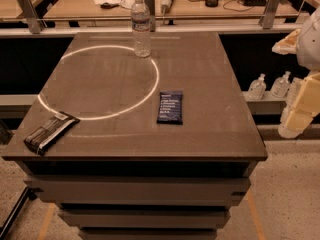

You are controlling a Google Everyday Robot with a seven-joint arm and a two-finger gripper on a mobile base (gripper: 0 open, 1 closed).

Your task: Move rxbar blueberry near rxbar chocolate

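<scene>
The rxbar blueberry (pixel 170 107), a navy-blue wrapper with rows of white text, lies flat on the dark table (pixel 210 69), right of centre. The rxbar chocolate (pixel 50 132), black-brown with a pale stripe, lies at the front left corner, angled, close to the edge. My gripper (pixel 300 109) shows as cream-coloured parts at the right edge of the view, off the table's right side and well apart from both bars. It holds nothing that I can see.
A clear water bottle (pixel 141 29) stands upright at the back middle of the table. A bright ring of light (pixel 100 81) lies on the tabletop's left half. Small bottles (pixel 270 86) stand on a low shelf to the right. Cluttered desks run behind.
</scene>
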